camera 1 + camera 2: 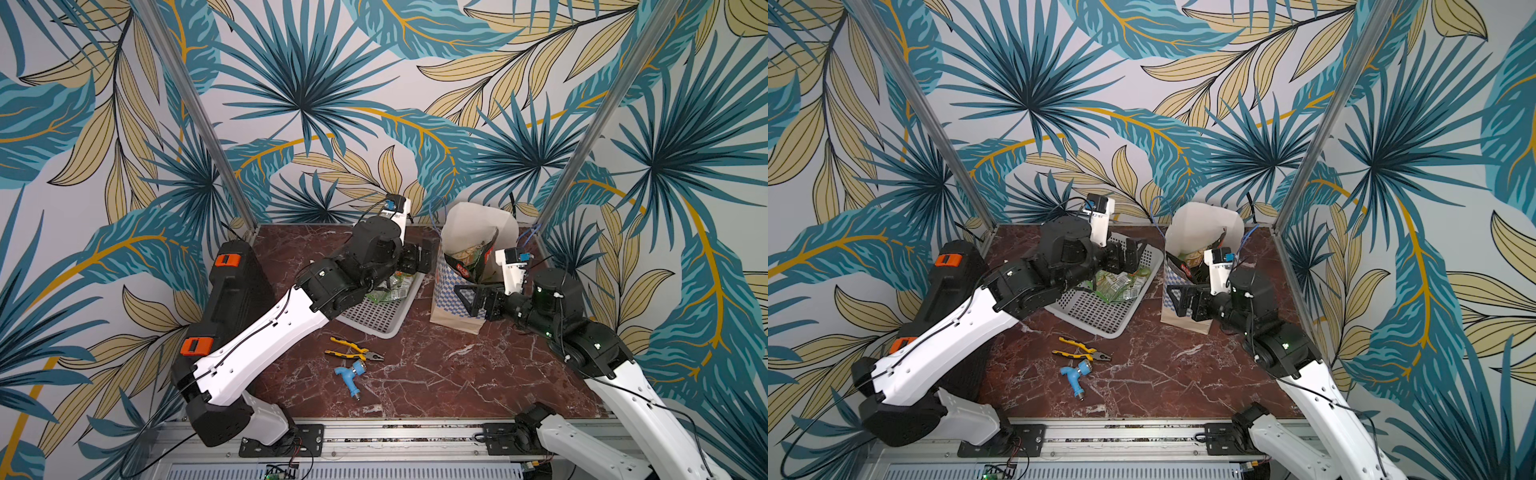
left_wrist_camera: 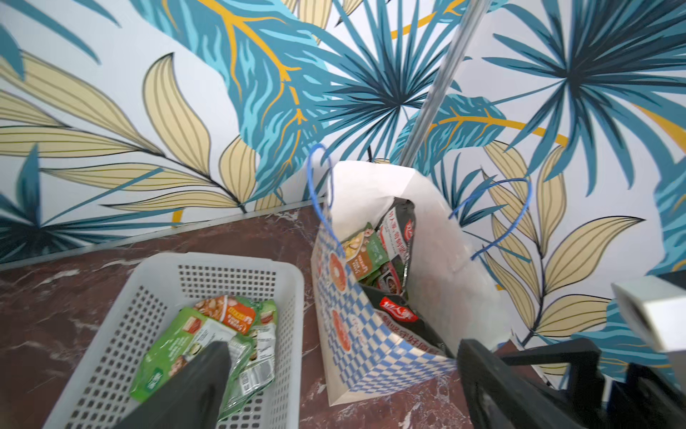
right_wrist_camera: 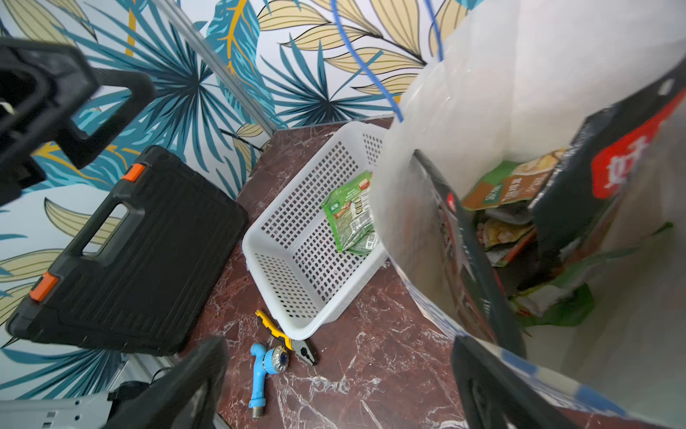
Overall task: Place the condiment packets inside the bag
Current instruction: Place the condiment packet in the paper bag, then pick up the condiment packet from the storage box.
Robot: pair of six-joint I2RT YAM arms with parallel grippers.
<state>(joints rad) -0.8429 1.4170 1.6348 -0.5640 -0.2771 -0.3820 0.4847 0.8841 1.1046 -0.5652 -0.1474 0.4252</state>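
Both grippers open by the paper bag

The left gripper point(image 1: 1130, 253) has its black fingers point(image 2: 200, 379) spread wide and holds nothing. It hangs over the white plastic basket full of holes point(image 1: 374, 316), where shiny green condiment packets point(image 2: 208, 334) lie. The right gripper point(image 1: 473, 299) is wide open too, at the front of the tall cream paper bag with blue checks point(image 1: 478, 220). Dark and green packets point(image 2: 362, 256) stand inside the bag, just beside the basket.

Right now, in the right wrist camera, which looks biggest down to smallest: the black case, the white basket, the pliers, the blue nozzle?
1. black case
2. white basket, partly hidden by the bag
3. pliers and blue nozzle: too alike to rank
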